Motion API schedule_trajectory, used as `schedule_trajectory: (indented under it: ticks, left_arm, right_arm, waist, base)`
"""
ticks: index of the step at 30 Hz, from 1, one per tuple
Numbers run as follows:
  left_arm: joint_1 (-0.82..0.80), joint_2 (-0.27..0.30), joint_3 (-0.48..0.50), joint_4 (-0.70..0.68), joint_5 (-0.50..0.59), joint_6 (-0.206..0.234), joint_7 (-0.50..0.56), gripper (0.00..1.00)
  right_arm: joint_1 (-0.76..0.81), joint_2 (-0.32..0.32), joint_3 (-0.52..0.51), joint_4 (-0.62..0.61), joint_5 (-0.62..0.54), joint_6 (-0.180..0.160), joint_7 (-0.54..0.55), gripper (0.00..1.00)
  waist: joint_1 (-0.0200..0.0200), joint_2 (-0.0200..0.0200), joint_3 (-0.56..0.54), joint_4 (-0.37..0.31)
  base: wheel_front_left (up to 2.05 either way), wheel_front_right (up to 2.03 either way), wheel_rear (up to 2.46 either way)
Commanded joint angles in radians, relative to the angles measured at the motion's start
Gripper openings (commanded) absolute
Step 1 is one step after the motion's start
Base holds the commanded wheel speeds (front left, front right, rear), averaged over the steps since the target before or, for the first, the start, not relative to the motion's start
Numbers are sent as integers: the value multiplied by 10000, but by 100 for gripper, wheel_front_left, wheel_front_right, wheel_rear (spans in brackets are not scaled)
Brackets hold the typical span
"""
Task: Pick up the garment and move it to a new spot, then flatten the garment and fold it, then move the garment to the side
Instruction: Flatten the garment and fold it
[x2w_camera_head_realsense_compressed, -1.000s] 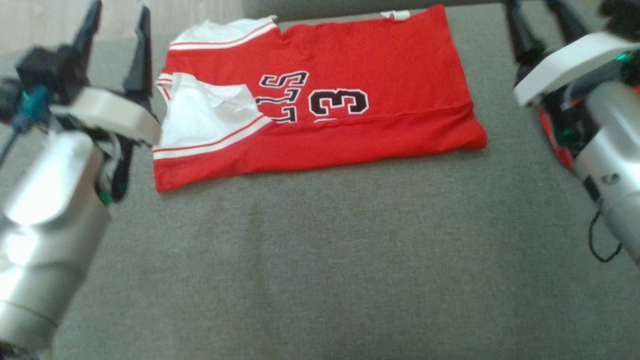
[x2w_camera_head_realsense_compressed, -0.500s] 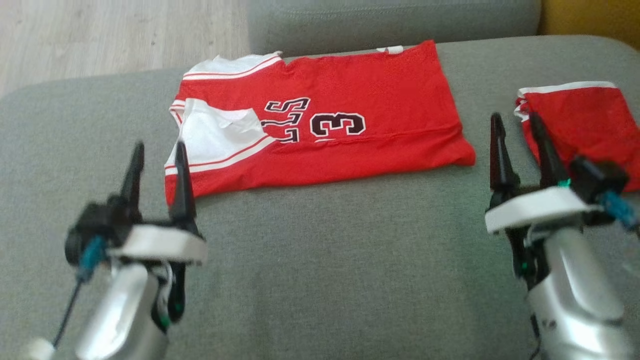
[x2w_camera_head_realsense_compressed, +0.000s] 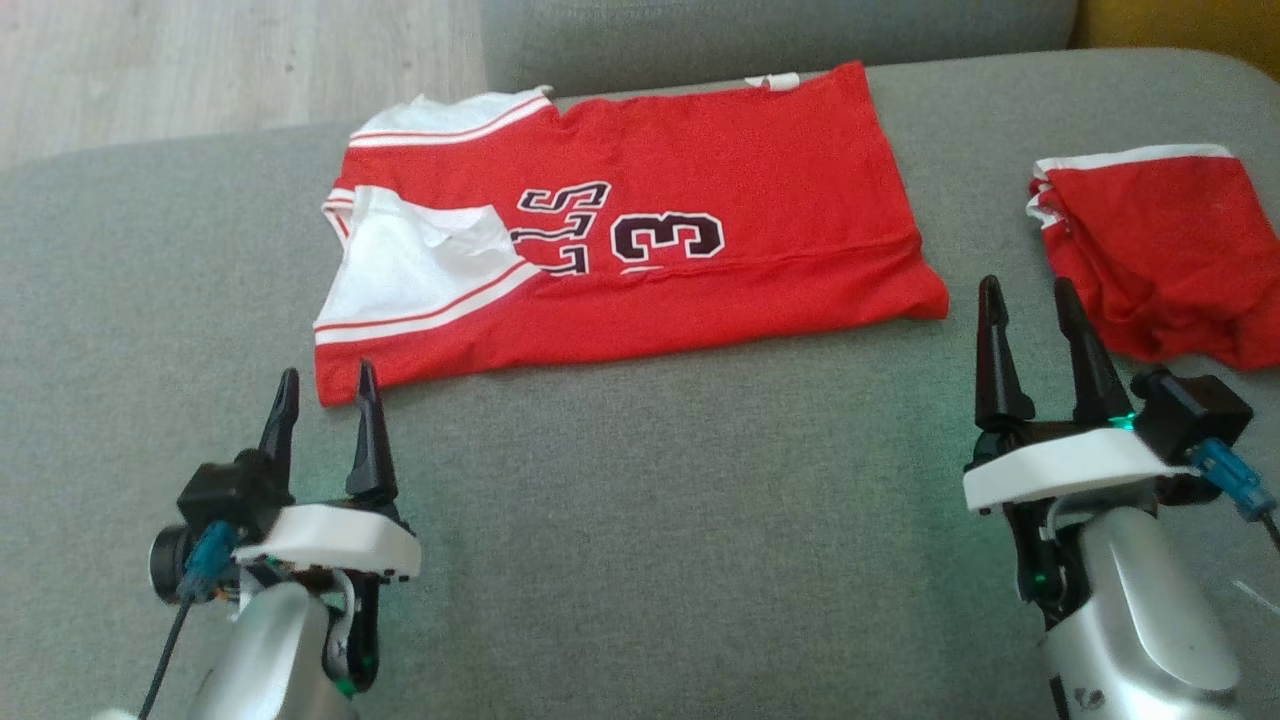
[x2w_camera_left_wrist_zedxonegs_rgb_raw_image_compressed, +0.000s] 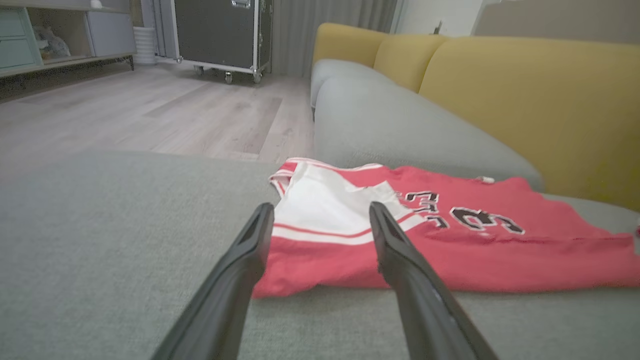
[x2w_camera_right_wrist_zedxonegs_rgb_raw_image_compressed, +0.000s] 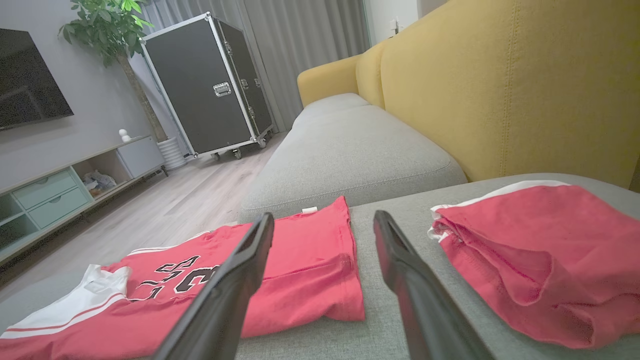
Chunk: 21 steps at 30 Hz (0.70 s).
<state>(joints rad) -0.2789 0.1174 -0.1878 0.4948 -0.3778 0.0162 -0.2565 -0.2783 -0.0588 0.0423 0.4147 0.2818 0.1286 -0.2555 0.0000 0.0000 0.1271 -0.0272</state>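
Left gripper (x2w_camera_head_realsense_compressed: 327, 370): lower left of the head view; two long, dark, tapered fingers on a glossy white mount, spread wide with nothing between them; the tips are near the jersey's closest corner but apart from it.
Right gripper (x2w_camera_head_realsense_compressed: 1027, 282): lower right; the same dark, pointed fingers, parted wide and empty, above bare cushion between the two red pieces.
Grey woven sofa cushion (x2w_camera_head_realsense_compressed: 640, 520): coarse, matte fabric with a rounded edge, covering most of the frame.
Red mesh-knit jersey with white striped trim (x2w_camera_head_realsense_compressed: 760, 150): upper centre, folded into a flat, roughly rectangular slab on the cushion, with a soft ridge along its near fold.
Jersey axis: the long side runs left to right across the frame; the white-panelled end points left, the plain red end points right, and the black, white-edged "3" and lettering lie turned on their side.
Second red cloth with a white edge (x2w_camera_head_realsense_compressed: 1160, 260): right edge, bunched and wrinkled, well apart from the jersey.
Pale wood-plank floor (x2w_camera_head_realsense_compressed: 200, 70): upper left, smooth.
Mustard-yellow backrest (x2w_camera_right_wrist_zedxonegs_rgb_raw_image_compressed: 500, 90): upholstered and upright behind the cushions in the right wrist view.
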Motion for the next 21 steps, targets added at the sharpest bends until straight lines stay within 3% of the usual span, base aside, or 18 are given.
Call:
schedule_trajectory:
  ticks: [1,10,21]
  left_arm:
    - [-731,147,442,286,34,-36,-14,100]
    - [-2250,477,674,2714,-112,192,549,100]
    - [-3660,870,496,5060,-177,-71,1603,100]
  right_arm:
    - [-412,83,318,-362,39,21,-62,100]
    - [-680,84,623,-538,184,21,-62,100]
    - [-949,85,878,-793,394,21,-62,100]
  waist:
    - [0,0,172,-56]
    - [0,0,856,-333]
    - [0,0,1511,-666]
  base:
    - [0,0,0]
    - [0,0,0]
    - [0,0,0]
